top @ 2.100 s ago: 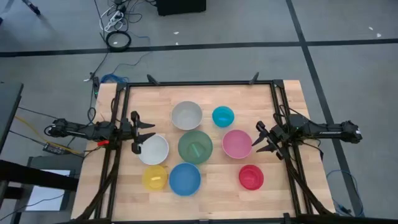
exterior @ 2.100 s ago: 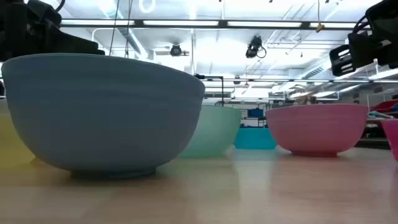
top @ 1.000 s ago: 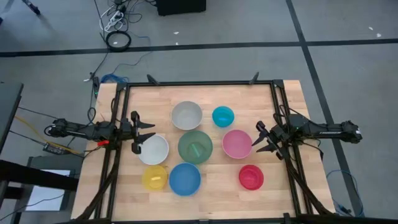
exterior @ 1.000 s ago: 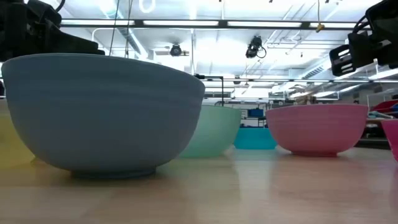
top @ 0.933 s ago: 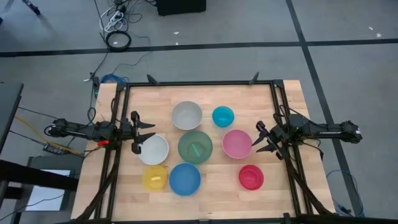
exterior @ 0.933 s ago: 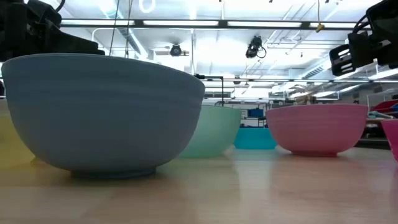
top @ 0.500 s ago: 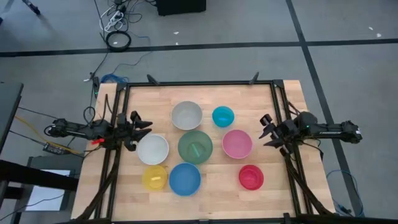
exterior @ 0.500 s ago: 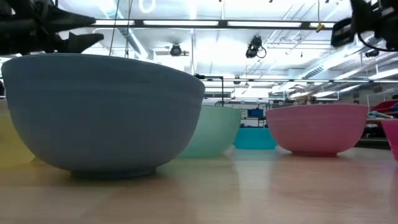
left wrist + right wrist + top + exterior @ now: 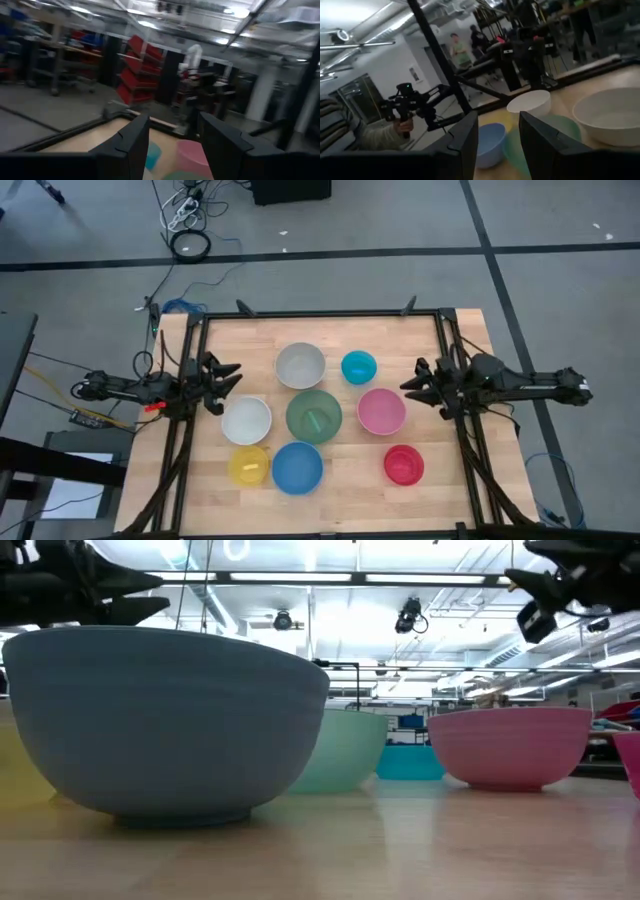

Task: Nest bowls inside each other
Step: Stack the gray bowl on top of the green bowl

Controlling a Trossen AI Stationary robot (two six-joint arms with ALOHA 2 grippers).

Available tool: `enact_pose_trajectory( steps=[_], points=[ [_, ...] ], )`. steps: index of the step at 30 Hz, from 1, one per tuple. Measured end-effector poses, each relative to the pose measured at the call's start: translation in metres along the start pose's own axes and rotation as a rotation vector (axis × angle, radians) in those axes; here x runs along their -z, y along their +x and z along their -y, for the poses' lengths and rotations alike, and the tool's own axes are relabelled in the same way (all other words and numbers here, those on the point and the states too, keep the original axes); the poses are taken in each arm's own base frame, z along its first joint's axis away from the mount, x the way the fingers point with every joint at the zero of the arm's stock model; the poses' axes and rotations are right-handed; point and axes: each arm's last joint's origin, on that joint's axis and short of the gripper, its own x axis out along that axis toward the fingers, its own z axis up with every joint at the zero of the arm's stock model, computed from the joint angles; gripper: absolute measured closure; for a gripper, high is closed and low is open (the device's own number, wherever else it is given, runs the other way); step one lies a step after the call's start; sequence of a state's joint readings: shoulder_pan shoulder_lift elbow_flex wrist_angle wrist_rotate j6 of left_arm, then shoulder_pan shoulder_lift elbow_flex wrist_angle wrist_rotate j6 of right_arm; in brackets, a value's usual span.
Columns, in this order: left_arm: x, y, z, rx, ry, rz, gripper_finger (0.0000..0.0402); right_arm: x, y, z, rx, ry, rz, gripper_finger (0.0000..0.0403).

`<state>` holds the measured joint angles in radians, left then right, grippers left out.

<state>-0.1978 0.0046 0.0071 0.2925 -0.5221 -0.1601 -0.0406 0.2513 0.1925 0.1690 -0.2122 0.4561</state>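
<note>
A robotics lab or workshop hall is on show here: a wooden table [image 9: 460, 490] boxed in by a black metal frame [image 9: 320, 313] is set on a grey floor [image 9: 560, 280] with cables [image 9: 185, 215] trailing. Beyond it, exposed ceiling ducts [image 9: 395, 25], strip lights [image 9: 400, 579], red shelving bins [image 9: 142, 62] and people [image 9: 460, 50] standing about are seen.

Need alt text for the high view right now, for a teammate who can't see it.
Eight bowls sit separate, none nested, on a wooden table. The left gripper and right gripper are open and empty at opposite edges.
</note>
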Motion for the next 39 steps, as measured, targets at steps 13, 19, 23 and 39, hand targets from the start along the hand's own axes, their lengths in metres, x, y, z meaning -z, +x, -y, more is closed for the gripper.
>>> enact_pose_trajectory(
  steps=[13,19,23,39],
  points=[
    [-0.004,0.0,0.002,0.039,-0.185,0.032,0.0225,-0.041,0.025,-0.018,-0.125,-0.044,-0.051,0.027],
    [-0.008,0.0,0.003,0.063,-0.193,0.053,0.0225,-0.051,0.027,-0.023,-0.19,-0.055,0.054,0.027],
    [-0.007,0.002,0.003,0.055,-0.187,0.038,0.0225,-0.054,0.027,-0.024,-0.168,-0.047,0.09,0.027],
    [-0.047,0.039,0.024,-0.292,0.045,-0.304,0.0225,-0.059,0.07,-0.001,0.298,-0.149,0.081,0.027]
  ],
)
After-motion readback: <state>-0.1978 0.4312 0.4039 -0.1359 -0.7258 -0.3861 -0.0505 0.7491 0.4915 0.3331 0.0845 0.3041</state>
